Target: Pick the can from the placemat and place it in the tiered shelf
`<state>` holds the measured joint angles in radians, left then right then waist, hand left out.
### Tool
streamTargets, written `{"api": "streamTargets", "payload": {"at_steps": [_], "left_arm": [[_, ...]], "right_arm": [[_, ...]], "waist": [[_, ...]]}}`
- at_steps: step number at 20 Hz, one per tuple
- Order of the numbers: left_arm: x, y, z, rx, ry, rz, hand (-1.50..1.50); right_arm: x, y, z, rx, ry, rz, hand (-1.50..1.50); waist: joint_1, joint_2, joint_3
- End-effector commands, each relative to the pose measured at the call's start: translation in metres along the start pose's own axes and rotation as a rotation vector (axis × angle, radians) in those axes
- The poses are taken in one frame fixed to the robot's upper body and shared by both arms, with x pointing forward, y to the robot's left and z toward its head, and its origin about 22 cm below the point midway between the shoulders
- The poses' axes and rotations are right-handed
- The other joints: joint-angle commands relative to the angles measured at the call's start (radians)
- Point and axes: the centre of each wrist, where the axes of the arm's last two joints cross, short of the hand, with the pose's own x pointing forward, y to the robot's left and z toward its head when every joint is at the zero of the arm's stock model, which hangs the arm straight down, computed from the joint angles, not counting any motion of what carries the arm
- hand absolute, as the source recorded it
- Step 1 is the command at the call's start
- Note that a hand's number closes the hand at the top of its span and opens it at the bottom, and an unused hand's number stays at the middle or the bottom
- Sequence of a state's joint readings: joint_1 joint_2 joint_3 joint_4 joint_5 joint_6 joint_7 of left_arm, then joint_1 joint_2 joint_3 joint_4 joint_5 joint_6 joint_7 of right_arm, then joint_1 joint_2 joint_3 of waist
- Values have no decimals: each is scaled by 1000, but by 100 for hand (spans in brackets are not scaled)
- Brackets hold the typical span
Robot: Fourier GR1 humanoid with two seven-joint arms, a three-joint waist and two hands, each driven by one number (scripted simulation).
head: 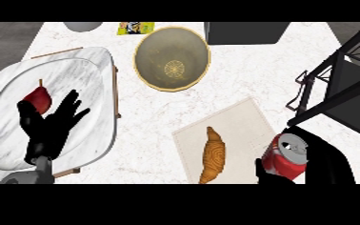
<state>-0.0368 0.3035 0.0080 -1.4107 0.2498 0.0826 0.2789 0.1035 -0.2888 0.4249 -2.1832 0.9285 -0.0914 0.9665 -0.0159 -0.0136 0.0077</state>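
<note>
1. Marble counter carries everything; the task's pieces sit on its right side, within reach of the right arm.
2. White tray at the left holds a red pear, no part of the task.
3. Black shelf stands at the right edge, near the can, so the carry looks short.
4. Gold bowl sits mid-counter, well apart from the work.
5. Beige placemat lies lower centre with a croissant on it.
6. Left hand rests over the tray, fingers spread and straight, holding nothing.
7. Right hand shows at the lower right as a dark mass curled round the can, thumb on its left side; the fingers behind are hidden.
8. Red can is at the placemat's right edge, in that hand; whether it is lifted I cannot tell.
</note>
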Motion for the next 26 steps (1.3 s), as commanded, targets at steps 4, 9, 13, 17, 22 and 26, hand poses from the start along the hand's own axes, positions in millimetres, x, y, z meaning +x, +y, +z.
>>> {"api": "streamTargets", "payload": {"at_steps": [4, 9, 13, 17, 22, 26], "left_arm": [[-21, 0, -3, -7, 72, 2, 0], [-20, -7, 4, -8, 78, -6, 0], [-21, -17, -7, -4, 69, 6, 0], [-21, -8, -1, -3, 72, -1, 0], [-22, -9, 2, -16, 69, 5, 0], [-17, -11, 3, -18, 73, 14, 0]], "right_arm": [[31, -76, 35, -246, 43, -20, 150], [32, -113, 35, -336, 21, 0, 150], [46, -128, 16, -379, 37, 6, 150], [49, -152, -7, -429, 55, -62, 150], [53, -191, -38, -468, 66, -77, 150], [47, -232, -72, -467, 114, -62, 150]], "waist": [[0, 10, -12], [-11, 3, -11], [-15, 8, -13], [-16, 5, -11], [-11, 4, -10], [-4, 6, -9]]}}
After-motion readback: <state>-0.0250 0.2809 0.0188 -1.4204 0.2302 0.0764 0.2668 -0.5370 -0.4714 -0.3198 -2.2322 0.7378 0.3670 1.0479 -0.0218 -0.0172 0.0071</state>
